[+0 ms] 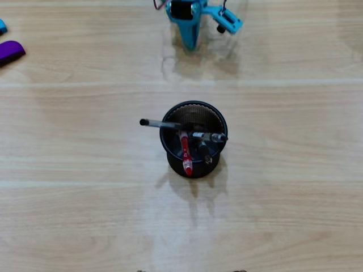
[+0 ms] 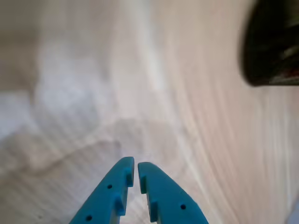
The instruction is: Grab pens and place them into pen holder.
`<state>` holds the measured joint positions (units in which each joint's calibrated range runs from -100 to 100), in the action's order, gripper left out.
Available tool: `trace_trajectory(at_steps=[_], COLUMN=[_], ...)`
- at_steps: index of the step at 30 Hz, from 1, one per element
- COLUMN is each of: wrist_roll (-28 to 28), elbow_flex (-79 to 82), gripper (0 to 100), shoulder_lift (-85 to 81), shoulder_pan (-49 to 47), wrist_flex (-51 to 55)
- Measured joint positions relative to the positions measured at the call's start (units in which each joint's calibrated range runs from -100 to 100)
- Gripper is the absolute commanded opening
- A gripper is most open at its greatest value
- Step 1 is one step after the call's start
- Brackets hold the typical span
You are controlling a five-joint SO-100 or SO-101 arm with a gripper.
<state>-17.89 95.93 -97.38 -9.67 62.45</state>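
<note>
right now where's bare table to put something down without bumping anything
The wooden table is bare below, left and right of the black wire-mesh pen holder in the overhead view. Crowded spots: the holder itself, pens sticking out, the blue gripper at top centre, and the purple object at the top-left edge.

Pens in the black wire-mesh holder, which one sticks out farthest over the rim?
The clear-barrelled pen with a black end, poking left past the holder's rim in the overhead view; the red pen sticks out less.
</note>
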Motion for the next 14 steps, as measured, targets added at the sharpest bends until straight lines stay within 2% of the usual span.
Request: trace_trajectory(at_steps=[5,14], wrist_roll=[-3.7,-4.5], elbow_flex=[2.9,2.9], gripper=[2,2], shoulder_lift=[-1.1,-1.4], shoulder_pan=[-0.4,-0.4], wrist_flex=[-3.7,-3.7])
